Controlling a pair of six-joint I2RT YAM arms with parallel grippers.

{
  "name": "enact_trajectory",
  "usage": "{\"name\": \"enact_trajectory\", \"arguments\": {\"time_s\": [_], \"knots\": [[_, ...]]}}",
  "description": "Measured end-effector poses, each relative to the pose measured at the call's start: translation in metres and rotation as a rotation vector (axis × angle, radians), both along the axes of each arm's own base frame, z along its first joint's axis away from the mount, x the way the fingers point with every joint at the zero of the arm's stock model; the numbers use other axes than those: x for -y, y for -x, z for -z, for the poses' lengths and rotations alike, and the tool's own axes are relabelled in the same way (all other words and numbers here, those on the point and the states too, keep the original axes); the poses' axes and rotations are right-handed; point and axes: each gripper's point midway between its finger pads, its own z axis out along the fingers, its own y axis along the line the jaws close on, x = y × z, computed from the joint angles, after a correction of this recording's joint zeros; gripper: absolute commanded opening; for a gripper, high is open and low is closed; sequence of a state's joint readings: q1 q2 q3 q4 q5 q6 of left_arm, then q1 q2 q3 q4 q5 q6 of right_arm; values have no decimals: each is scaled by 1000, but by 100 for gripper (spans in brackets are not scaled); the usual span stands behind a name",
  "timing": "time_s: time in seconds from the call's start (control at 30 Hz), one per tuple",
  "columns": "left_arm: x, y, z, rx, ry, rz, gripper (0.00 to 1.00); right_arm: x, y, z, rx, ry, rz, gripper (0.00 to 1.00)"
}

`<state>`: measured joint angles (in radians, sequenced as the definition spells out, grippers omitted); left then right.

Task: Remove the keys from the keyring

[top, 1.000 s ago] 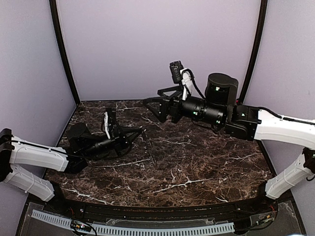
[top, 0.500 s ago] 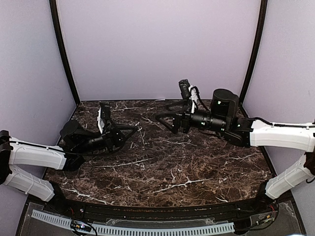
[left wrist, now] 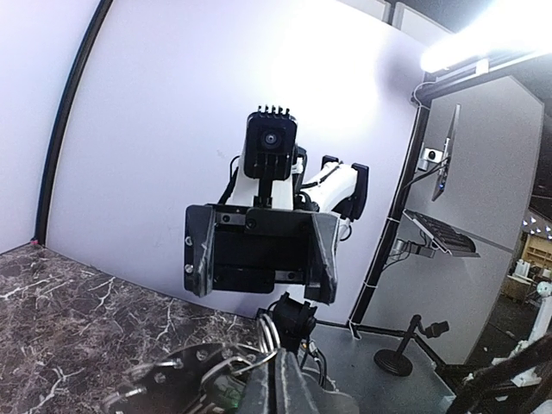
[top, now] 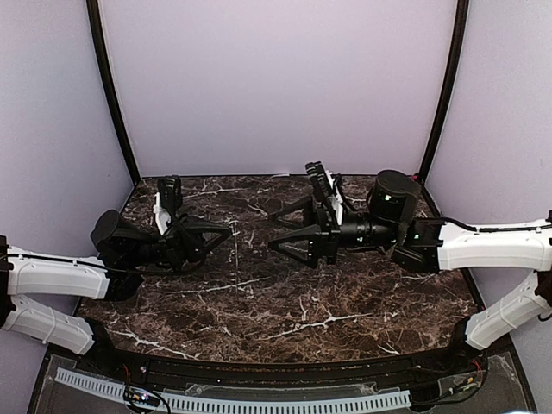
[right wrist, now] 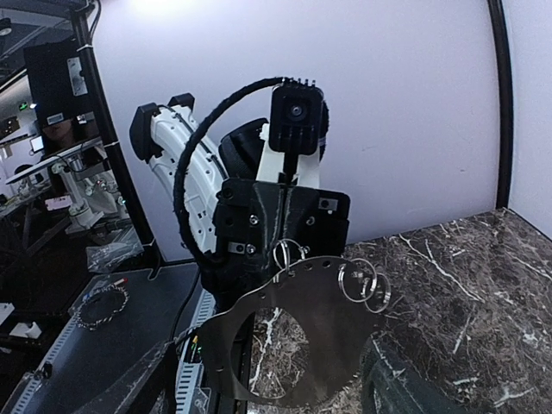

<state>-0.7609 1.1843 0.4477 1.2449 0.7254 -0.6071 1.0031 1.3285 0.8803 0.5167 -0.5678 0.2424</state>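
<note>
The keyring point(right wrist: 285, 345) is a flat grey oval plate with a large hole and small holes along its rim. It hangs upright in the air. Small split rings point(right wrist: 364, 286) hang from its rim; I see no key blades clearly. My left gripper point(top: 226, 231) is shut on a small ring point(right wrist: 289, 252) at the plate's top edge; in the left wrist view that ring point(left wrist: 267, 332) sits at the closed fingertips point(left wrist: 278, 371). From the top view the plate is a thin edge-on line point(top: 235, 248). My right gripper point(top: 274, 231) is open wide, facing the plate a short way off, empty.
The dark marble tabletop point(top: 345, 302) lies below both grippers. Purple walls stand at the back and sides, with black corner posts point(top: 112, 95). A black front rail with a white toothed strip point(top: 233, 401) runs along the near edge.
My left gripper has drawn back to the left with the keyring. My right gripper has come down and forward, turned, and now faces the left gripper with jaws wide.
</note>
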Motion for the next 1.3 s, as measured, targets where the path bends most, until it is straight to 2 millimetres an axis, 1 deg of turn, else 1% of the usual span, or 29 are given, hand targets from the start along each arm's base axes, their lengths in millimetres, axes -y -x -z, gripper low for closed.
{"name": "enact_trajectory", "arguments": {"time_s": [0.1, 0.23, 0.37, 0.53, 0.67, 0.73, 0.8, 0.9, 1.23, 1.3], "knots": [[-2, 7, -2, 16, 0, 25, 0, -13, 7, 5, -6, 10, -42, 66], [-4, 13, -3, 30, 0, 40, 0, -33, 5, 6, -13, 17, -70, 64], [-6, 15, -1, 43, -2, 38, 0, -49, 12, 1, -5, 10, -116, 57], [-6, 14, 1, 43, -9, 33, 0, -59, 19, -6, 0, 0, -159, 41], [-4, 13, 4, 43, -12, 40, 0, -63, 18, -6, -14, 5, -173, 25], [-2, 12, 6, 42, -12, 42, 0, -66, 17, -6, -32, 6, -177, 19], [-1, 12, 8, 43, -13, 45, 0, -68, 19, -7, -51, 7, -184, 9], [-1, 13, 9, 56, -13, 53, 0, -68, 19, -8, -73, 5, -184, 0], [0, 16, 10, 84, -20, 70, 0, -68, 17, -6, -99, 5, -170, 0], [2, 15, 13, 76, -24, 75, 0, -66, 18, -3, -99, 9, -164, 22]]}}
